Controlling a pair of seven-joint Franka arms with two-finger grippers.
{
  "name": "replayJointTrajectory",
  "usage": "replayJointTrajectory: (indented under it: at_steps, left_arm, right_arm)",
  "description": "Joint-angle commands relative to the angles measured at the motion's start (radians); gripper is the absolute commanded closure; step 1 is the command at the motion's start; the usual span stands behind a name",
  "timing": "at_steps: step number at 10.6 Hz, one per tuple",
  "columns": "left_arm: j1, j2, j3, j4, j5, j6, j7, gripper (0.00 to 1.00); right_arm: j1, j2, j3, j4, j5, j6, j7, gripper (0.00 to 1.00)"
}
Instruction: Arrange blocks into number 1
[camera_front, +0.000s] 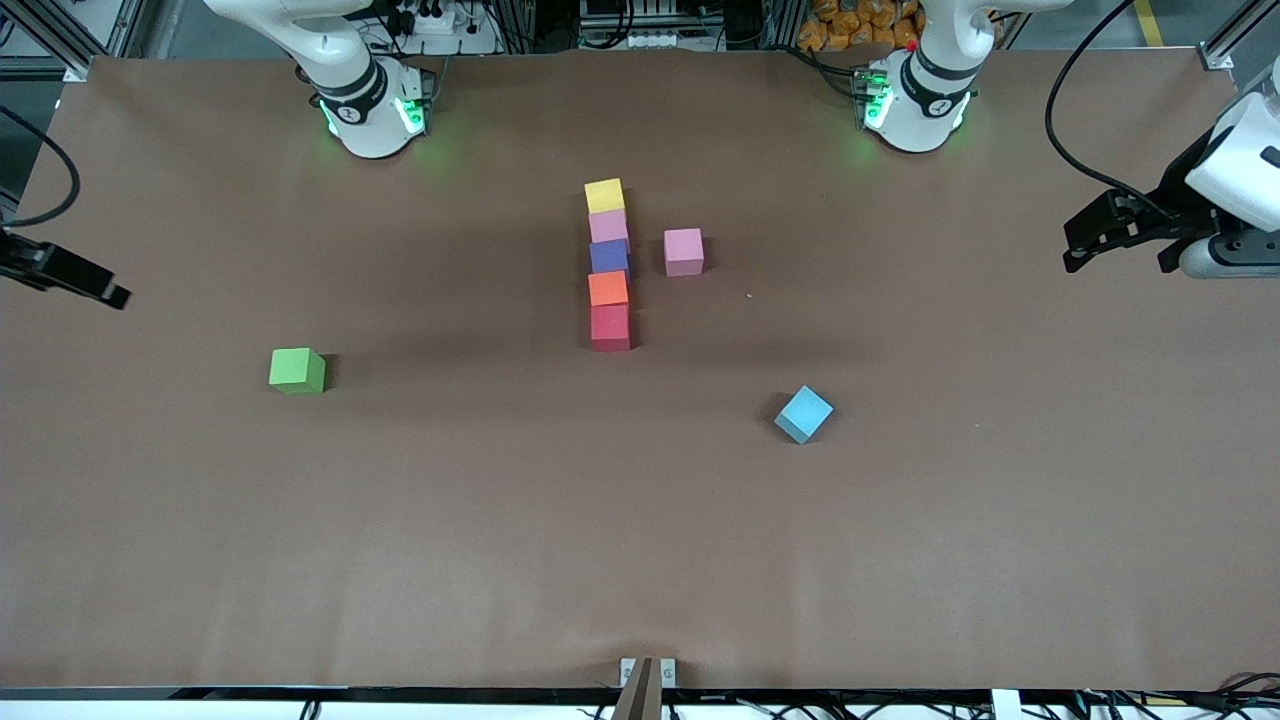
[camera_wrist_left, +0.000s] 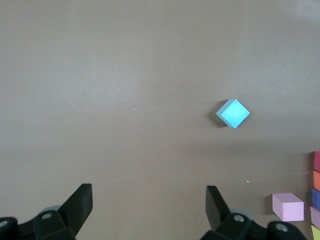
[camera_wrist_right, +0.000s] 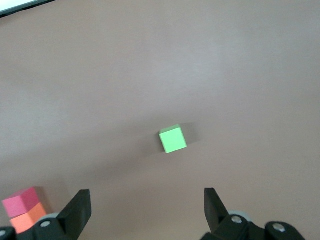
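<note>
Five blocks form a touching column mid-table: yellow (camera_front: 604, 194) nearest the bases, then pink (camera_front: 608, 225), purple (camera_front: 609, 256), orange (camera_front: 608, 288) and red (camera_front: 610, 326). A second pink block (camera_front: 683, 251) (camera_wrist_left: 287, 206) stands apart beside the purple one, toward the left arm's end. The green block (camera_front: 296, 370) (camera_wrist_right: 173, 139) lies alone toward the right arm's end. The light blue block (camera_front: 803, 413) (camera_wrist_left: 233, 113), turned cornerwise, lies nearer the camera. My left gripper (camera_front: 1118, 262) (camera_wrist_left: 149, 200) hangs open and empty over its end of the table. My right gripper (camera_front: 110, 292) (camera_wrist_right: 147, 205) hangs open and empty over its end.
The brown table (camera_front: 640, 560) stretches wide around the blocks. A small bracket (camera_front: 647, 672) sits at the table's front edge. The red block (camera_wrist_right: 20, 202) and orange block (camera_wrist_right: 25, 217) show at the edge of the right wrist view.
</note>
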Motion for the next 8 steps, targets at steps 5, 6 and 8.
replayJointTrajectory:
  at_steps: [5,6,8]
  left_arm:
    - [0.002,-0.010,-0.002,0.002,-0.022,-0.006,0.015,0.00]
    - [0.002,-0.010,-0.002,0.002,-0.022,-0.006,0.015,0.00]
    - [0.003,-0.010,-0.002,0.002,-0.022,-0.006,0.015,0.00]
  right_arm:
    - [-0.016,-0.069,0.023,-0.090,-0.114,0.005,0.006,0.00]
    - [-0.019,-0.069,0.022,-0.085,-0.108,0.003,0.006,0.00]
    - [-0.019,-0.067,0.022,-0.087,-0.106,0.005,0.006,0.00]
